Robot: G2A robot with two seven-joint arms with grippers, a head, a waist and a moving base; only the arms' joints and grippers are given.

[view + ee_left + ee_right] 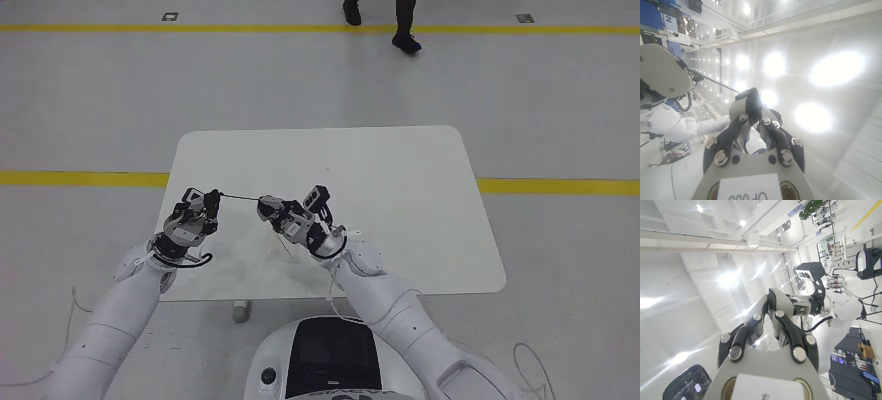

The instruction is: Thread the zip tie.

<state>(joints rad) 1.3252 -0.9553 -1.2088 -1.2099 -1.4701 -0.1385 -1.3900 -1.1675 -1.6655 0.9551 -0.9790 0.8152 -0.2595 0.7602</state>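
The thin black plastic zip tie (238, 198) is held in the air above the near-left part of the white rounded-corner table (400, 180), touching nothing but the two grippers. It lies as one straight, nearly level strand. Its long axis runs side to side across the front of the robot, from the left gripper (208, 203) to the right gripper (267, 208).

In the left wrist view the left gripper's fingers are pressed together on one end of the strap (719, 85). From there the strap runs straight to the other arm's fingertips. In the right wrist view the right gripper (770, 298) has its ribbed pads closed flat against each other. Judging from the top view and the left wrist view, they are pinching the strap's far end. The strap is too thin to make out between those pads, and I cannot tell which end carries the locking head.

The relation that matters is that the two ends point directly away from each other, with the full length of the strap between the grippers. Neither arm is nearer, since each already has its own end. The next step is probably for the right gripper to open and let go of its end, so the strap stays held by the left gripper alone.
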